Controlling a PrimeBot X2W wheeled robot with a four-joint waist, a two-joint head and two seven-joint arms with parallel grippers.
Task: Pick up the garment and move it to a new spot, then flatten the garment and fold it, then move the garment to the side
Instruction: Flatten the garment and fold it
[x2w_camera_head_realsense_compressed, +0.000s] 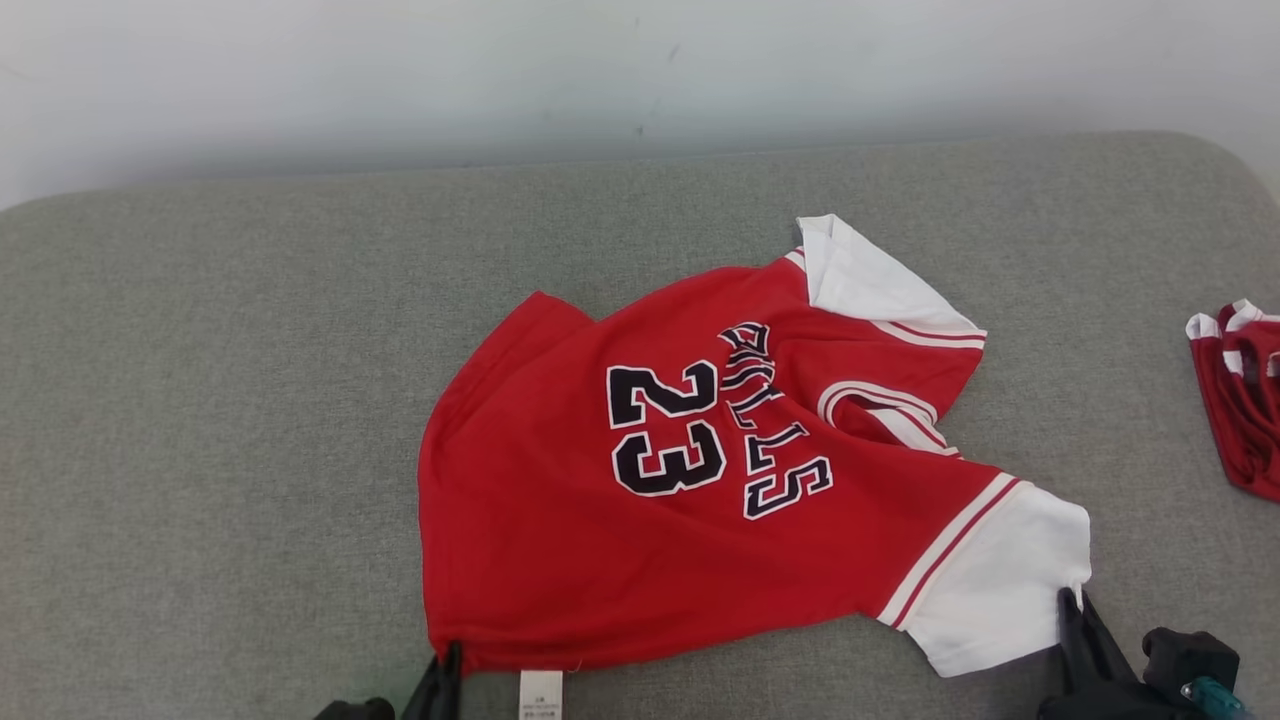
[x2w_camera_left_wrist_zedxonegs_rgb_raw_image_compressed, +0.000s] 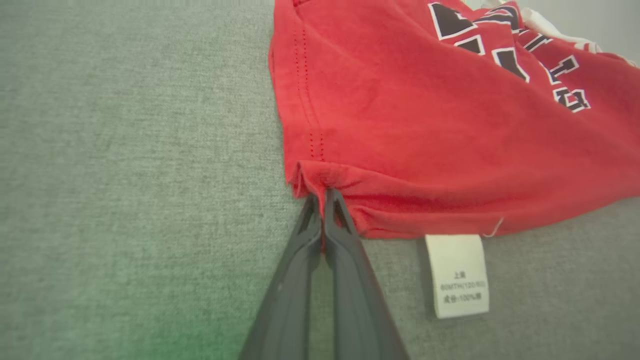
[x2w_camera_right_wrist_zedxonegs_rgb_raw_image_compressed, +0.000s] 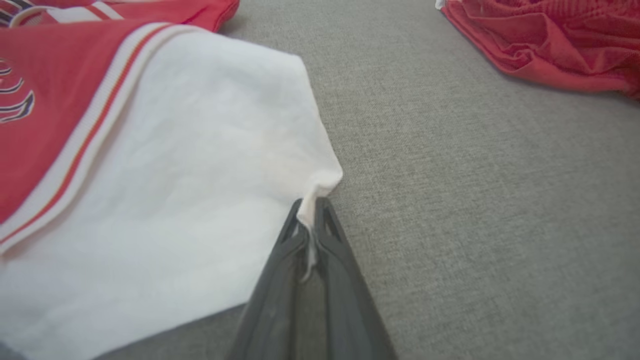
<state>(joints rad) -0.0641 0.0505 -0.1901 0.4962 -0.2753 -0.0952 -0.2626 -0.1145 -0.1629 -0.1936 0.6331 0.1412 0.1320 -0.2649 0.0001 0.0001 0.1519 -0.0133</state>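
Note:
The garment (x2w_camera_head_realsense_compressed: 560, 500) is a red jersey with white sleeves, dark "23" and lettering, lying spread and a little rumpled on the grey cushion (x2w_camera_head_realsense_compressed: 200, 400). My left gripper (x2w_camera_head_realsense_compressed: 447, 660) is shut on its near left hem corner; the left wrist view shows the two fingers pinched together on the red hem (x2w_camera_left_wrist_zedxonegs_rgb_raw_image_compressed: 322, 192). My right gripper (x2w_camera_head_realsense_compressed: 1070, 600) is shut on the corner of the white near-right sleeve (x2w_camera_head_realsense_compressed: 1000, 580); in the right wrist view a white fold (x2w_camera_right_wrist_zedxonegs_rgb_raw_image_compressed: 312, 210) is squeezed between the fingers. A white care label (x2w_camera_left_wrist_zedxonegs_rgb_raw_image_compressed: 457, 275) sticks out from the hem beside the left gripper.
A second red and white piece of clothing (x2w_camera_head_realsense_compressed: 1240, 400) lies bunched at the cushion's right edge, also in the right wrist view (x2w_camera_right_wrist_zedxonegs_rgb_raw_image_compressed: 550, 40). A pale wall (x2w_camera_head_realsense_compressed: 600, 70) runs behind the cushion. Bare grey cushion spreads to the left and behind the jersey.

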